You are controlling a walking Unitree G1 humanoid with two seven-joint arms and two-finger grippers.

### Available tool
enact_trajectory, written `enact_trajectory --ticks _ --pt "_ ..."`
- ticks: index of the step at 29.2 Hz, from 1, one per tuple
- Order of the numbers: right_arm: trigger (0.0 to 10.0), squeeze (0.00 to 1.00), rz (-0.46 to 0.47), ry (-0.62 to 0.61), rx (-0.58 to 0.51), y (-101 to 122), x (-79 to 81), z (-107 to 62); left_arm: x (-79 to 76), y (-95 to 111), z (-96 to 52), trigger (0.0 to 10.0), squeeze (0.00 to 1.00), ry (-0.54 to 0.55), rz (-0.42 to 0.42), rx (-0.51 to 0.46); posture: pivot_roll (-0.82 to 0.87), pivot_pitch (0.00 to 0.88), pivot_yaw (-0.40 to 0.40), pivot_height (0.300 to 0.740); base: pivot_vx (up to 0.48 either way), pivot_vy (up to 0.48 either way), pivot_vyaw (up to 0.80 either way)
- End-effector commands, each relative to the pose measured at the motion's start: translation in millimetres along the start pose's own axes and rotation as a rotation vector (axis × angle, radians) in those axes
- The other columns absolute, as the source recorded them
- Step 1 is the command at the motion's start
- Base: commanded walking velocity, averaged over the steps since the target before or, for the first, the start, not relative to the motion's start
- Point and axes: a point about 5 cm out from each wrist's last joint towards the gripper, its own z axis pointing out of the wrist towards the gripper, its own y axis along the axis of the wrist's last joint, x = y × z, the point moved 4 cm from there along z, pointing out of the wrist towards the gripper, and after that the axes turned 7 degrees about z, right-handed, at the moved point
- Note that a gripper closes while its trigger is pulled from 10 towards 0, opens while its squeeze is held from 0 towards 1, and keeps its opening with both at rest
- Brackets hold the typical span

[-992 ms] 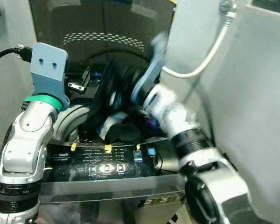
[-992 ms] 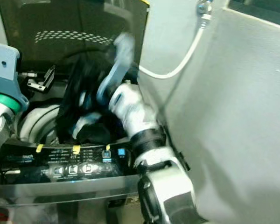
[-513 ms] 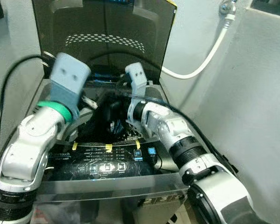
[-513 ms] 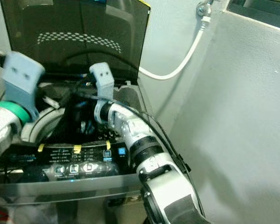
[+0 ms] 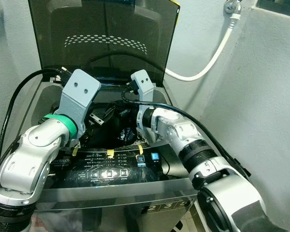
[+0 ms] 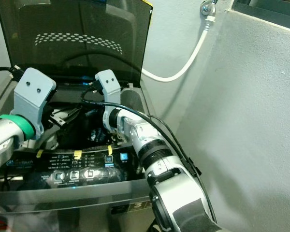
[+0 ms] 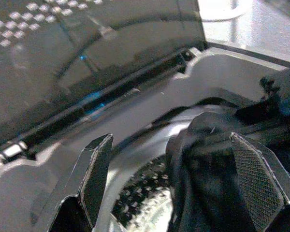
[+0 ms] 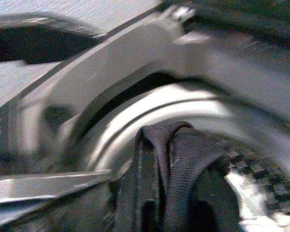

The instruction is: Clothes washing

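Control panel (image 5: pixel 111 166): word ending "touch" at its left end; other print too small to read. Front (image 5: pixel 166 207) below panel: digits, seemingly "235", blurred.

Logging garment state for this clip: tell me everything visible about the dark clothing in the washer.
The dark clothing is black, coarse-woven fabric, bunched into thick folds. It sits inside the top-loading washer's tub, heaped against the perforated metal drum wall and rising toward the tub's pale rim. In the left wrist view it lies between the open left tool's black fingers. The right tool reaches into the same opening; its grip can't be made out.
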Motion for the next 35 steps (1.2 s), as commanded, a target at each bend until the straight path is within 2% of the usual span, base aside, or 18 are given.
enact_trajectory --ticks 1,9,10,11,13,14,15,16,18,22,24,26,29,30,31,32,34,35 --pt "10.0 1.0 0.021 0.039 0.016 3 3.7 -0.2 -5.1 4 -1.9 10.0 0.0 -0.037 0.013 0.005 0.06 0.04 -0.05 0.74 0.0 0.0 0.0" --pt "10.0 1.0 0.035 0.049 0.003 8 3.8 -1.5 -1.6 8 -3.8 10.0 0.0 -0.031 0.004 0.009 0.07 0.035 -0.047 0.74 0.0 0.0 0.0" --pt "10.0 0.0 0.029 0.017 -0.017 12 -1.0 -3.1 -1.8 9 -4.1 10.0 0.0 -0.034 0.003 0.008 0.07 0.032 -0.045 0.74 0.0 0.0 0.0" --pt "10.0 0.0 0.029 0.017 -0.017 12 -1.0 -3.1 -1.8 9 -4.1 10.0 0.0 -0.034 0.003 0.008 0.07 0.032 -0.045 0.74 0.0 0.0 0.0" --pt "10.0 0.0 0.012 -0.086 -0.112 29 -16.3 -10.8 -1.8 9 -4.4 10.0 0.0 -0.037 0.0 0.007 0.07 0.027 -0.046 0.74 0.0 0.0 0.0" --pt "10.0 0.0 0.012 -0.086 -0.112 29 -16.3 -10.8 -1.8 9 -4.4 10.0 0.0 -0.037 0.0 0.007 0.07 0.027 -0.046 0.74 0.0 0.0 0.0" --pt "10.0 0.0 -0.006 -0.189 -0.2 47 -31.9 -22.6 -0.4 11 -4.3 10.0 0.0 -0.035 -0.003 0.007 0.07 0.027 -0.046 0.74 0.0 0.0 0.0" --pt "10.0 0.0 -0.006 -0.189 -0.2 47 -31.9 -22.6 -0.4 11 -4.3 10.0 0.0 -0.035 -0.003 0.007 0.07 0.027 -0.046 0.74 0.0 0.0 0.0" --pt "10.0 0.0 -0.042 -0.274 -0.243 60 -45.5 -35.3 1.1 12 -4.5 10.0 0.0 -0.028 -0.005 0.007 0.07 0.026 -0.043 0.74 0.0 0.0 0.0" --pt "10.0 0.0 -0.038 -0.295 -0.24 64 -52.9 -44.5 1.5 12 -5.1 10.0 0.0 -0.028 -0.011 0.01 0.08 0.028 -0.039 0.74 0.0 0.0 0.0" --pt "10.0 0.0 -0.088 -0.209 -0.117 54 -50.6 -49.4 1.6 10 -5.3 10.0 0.0 -0.031 -0.007 0.017 0.08 0.033 -0.029 0.74 0.0 0.0 0.0" --pt "10.0 0.0 -0.113 -0.203 -0.088 53 -52.3 -53.4 3.1 9 -4.9 10.0 0.0 -0.023 -0.005 0.017 0.08 0.036 -0.024 0.74 0.0 0.0 0.0" --pt "10.0 0.0 -0.126 -0.223 -0.103 57 -55.5 -57.8 4.7 10 -4.2 10.0 0.0 -0.013 -0.008 0.015 0.08 0.037 -0.021 0.74 0.0 0.0 0.0" --pt "10.0 0.0 -0.123 -0.311 -0.253 78 -63.4 -68.2 9.6 10 -2.2 10.0 0.0 0.028 -0.032 0.011 0.08 0.037 -0.018 0.74 0.0 0.0 0.0" --pt "10.0 0.0 -0.123 -0.311 -0.253 78 -63.4 -68.2 9.6 10 -2.2 10.0 0.0 0.028 -0.032 0.011 0.08 0.037 -0.018 0.74 0.0 0.0 0.0" --pt "10.0 0.0 -0.065 -0.393 -0.432 100 -71.1 -83.5 17.0 11 -0.1 10.0 0.0 0.088 -0.057 -0.004 0.07 0.036 -0.017 0.74 0.0 0.0 0.0" --pt "10.0 0.0 -0.065 -0.393 -0.432 100 -71.1 -83.5 17.0 11 -0.1 10.0 0.0 0.088 -0.057 -0.004 0.07 0.036 -0.017 0.74 0.0 0.0 0.0" --pt "10.0 0.0 0.001 -0.453 -0.581 113 -77.5 -98.9 23.1 11 1.5 10.0 0.0 0.137 -0.074 -0.016 0.07 0.036 -0.018 0.74 0.0 0.0 0.0"
